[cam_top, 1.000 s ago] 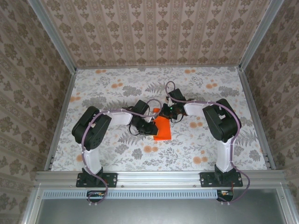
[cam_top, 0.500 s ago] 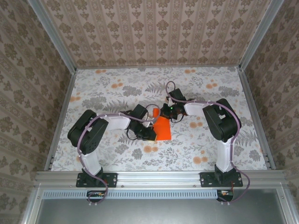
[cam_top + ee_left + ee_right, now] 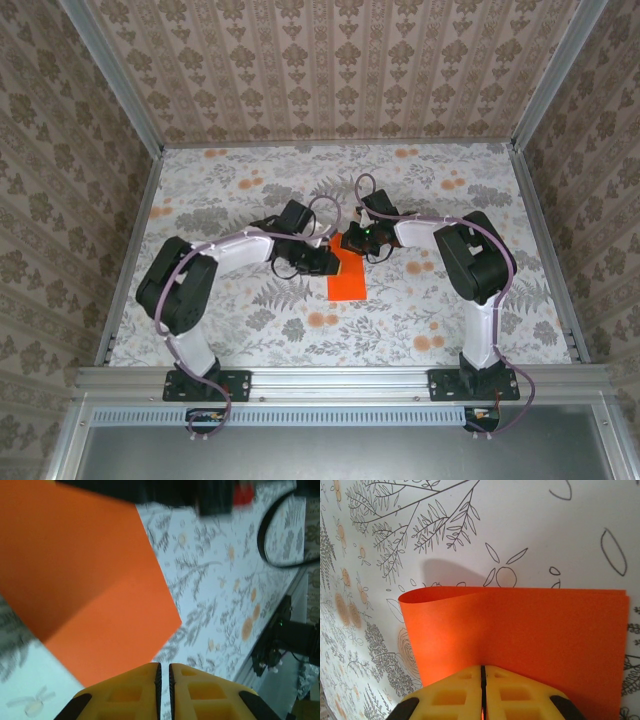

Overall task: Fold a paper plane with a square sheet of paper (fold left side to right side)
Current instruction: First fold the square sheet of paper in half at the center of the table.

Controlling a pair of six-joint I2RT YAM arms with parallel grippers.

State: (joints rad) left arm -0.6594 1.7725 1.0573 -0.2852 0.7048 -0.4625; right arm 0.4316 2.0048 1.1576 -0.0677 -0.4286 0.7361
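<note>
The square sheet of paper (image 3: 347, 279) is bright orange and lies doubled over in the middle of the floral table. In the right wrist view the sheet (image 3: 530, 630) has a rounded, uncreased bend along its left side. My right gripper (image 3: 352, 243) (image 3: 483, 669) is shut on the sheet's far end, and orange shows in the slit between the pads. My left gripper (image 3: 328, 262) (image 3: 164, 666) sits at the sheet's left edge. Its jaws stand almost together with only table showing through the thin gap. The sheet (image 3: 90, 580) spreads out ahead and to the left of them.
Metal rails (image 3: 130, 250) and wallpapered walls box in the table on three sides. A black cable loop (image 3: 267, 535) and the right arm's base (image 3: 287, 640) stand to the right of the paper. The two wrists crowd together over the sheet's far end.
My left gripper has lifted away from the sheet's near edge, its elbow swinging left. The sheet has settled into a flatter rectangle. The right gripper has held still.
</note>
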